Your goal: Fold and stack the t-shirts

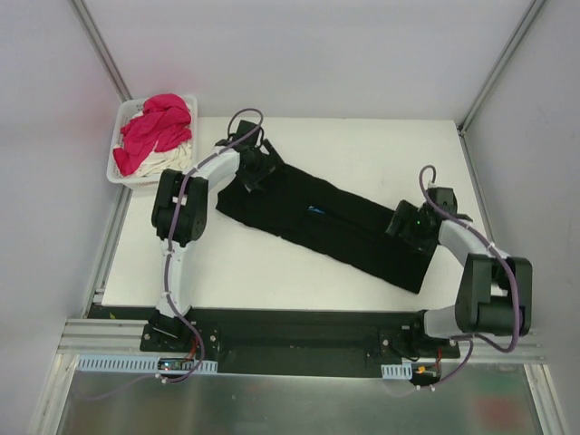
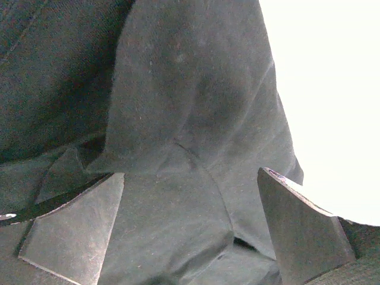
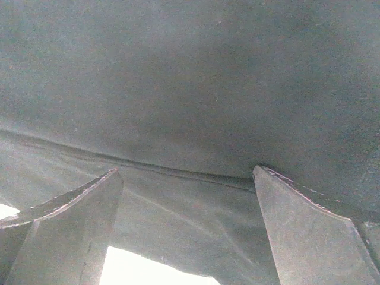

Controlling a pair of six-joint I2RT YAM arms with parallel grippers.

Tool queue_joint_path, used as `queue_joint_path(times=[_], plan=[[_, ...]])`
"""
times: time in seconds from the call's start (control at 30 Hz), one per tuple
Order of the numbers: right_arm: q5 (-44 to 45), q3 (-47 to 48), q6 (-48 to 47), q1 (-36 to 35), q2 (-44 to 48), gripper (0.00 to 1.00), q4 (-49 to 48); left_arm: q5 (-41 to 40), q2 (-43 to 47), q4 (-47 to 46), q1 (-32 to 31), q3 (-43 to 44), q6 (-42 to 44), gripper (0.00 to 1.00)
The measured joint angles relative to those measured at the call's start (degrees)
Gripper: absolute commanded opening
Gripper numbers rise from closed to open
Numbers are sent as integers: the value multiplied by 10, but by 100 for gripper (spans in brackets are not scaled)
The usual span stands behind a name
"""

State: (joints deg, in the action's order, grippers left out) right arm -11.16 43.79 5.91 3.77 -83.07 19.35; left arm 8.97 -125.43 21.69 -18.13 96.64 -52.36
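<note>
The black t-shirt (image 1: 335, 227) lies folded into a long strip running diagonally from the upper left to the lower right of the table, with a sliver of blue print (image 1: 315, 210) showing at a fold. My left gripper (image 1: 257, 169) is open over the strip's upper-left end; in the left wrist view (image 2: 187, 199) its fingers (image 2: 77, 228) straddle bunched black cloth (image 2: 178, 119). My right gripper (image 1: 408, 223) is open over the lower-right end; in the right wrist view (image 3: 187, 178) its fingers (image 3: 309, 231) straddle a hem of the black cloth (image 3: 190, 107). Magenta-pink (image 1: 156, 129) and cream (image 1: 170, 159) shirts lie in the basket.
The white plastic basket (image 1: 121, 116) stands at the table's back left corner. Grey frame posts rise at both back corners. White table surface (image 1: 381, 149) shows behind and in front of the strip. The arm bases sit on the black rail (image 1: 299, 331) at the near edge.
</note>
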Motion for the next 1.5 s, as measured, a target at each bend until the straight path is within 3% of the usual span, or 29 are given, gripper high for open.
queue_joint_path(times=[0.3, 0.67, 1.07, 1.5], plan=[[4, -107, 67, -66, 118, 96, -54, 45, -111, -10, 2, 164, 5, 97], [30, -119, 171, -216, 125, 96, -76, 80, -224, -35, 1, 332, -44, 98], [119, -112, 301, -393, 129, 96, -41, 105, -301, -122, -8, 419, -118, 99], [161, 3, 282, -531, 9, 96, 76, 99, -355, -248, -52, 448, -170, 99]])
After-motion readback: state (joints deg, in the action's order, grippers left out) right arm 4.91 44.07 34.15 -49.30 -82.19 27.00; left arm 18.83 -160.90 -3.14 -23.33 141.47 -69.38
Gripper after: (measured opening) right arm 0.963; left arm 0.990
